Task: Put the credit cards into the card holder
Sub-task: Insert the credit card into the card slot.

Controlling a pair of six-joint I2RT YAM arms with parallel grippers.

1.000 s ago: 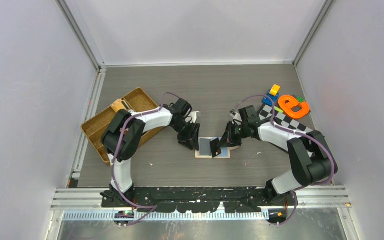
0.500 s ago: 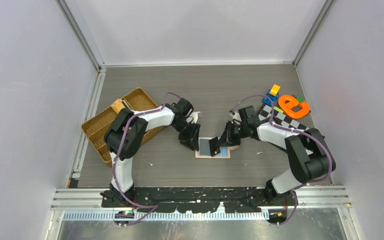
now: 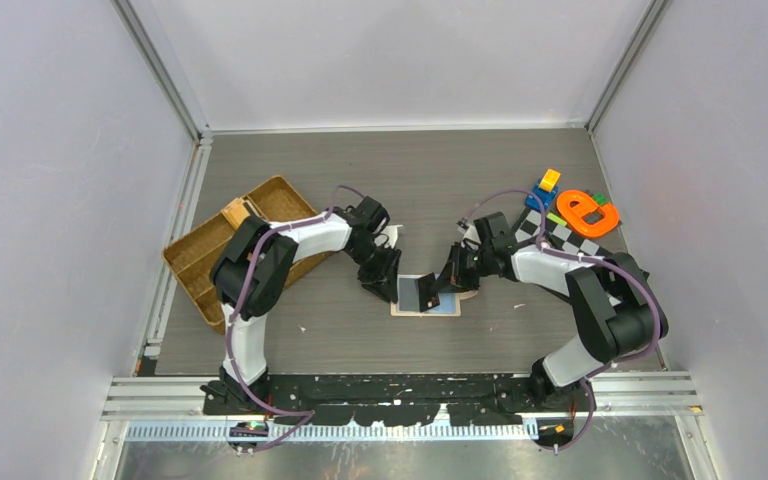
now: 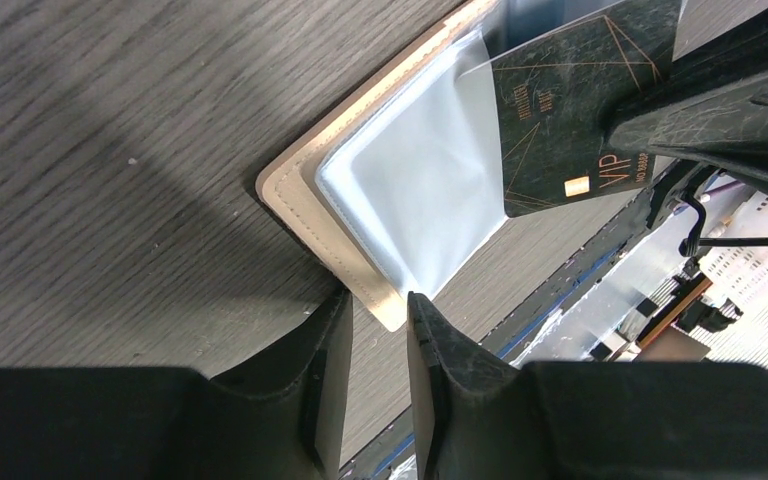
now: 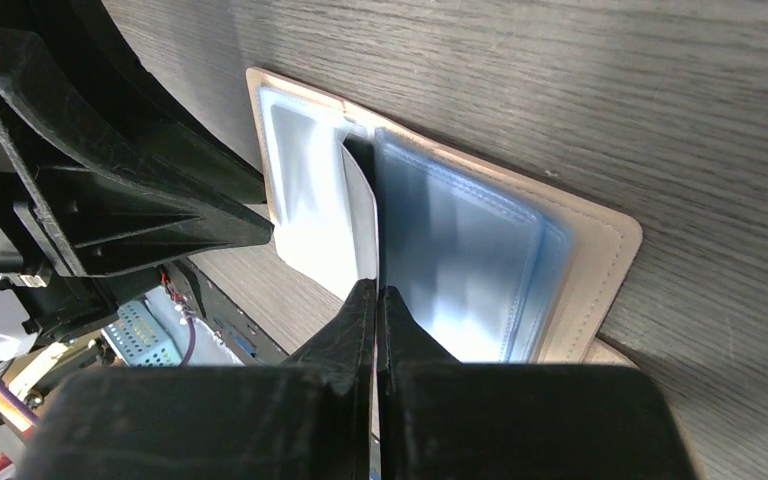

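Right pincer (image 5: 375, 292) pinches one card (image 4: 560, 120).

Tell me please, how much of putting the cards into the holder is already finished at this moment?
Done: the card holder lies open, and a light blue card seems to sit in one pocket. In hand: the right gripper is shut on the dark VIP card, held over the clear pockets; the left gripper is at the holder's corner. Left: slide that card in.

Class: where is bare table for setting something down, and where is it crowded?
Free: table's far strip behind the arms; near strip between card holder and arm bases. Crowded: centre, where left hand and right hand, holding a credit card, meet.
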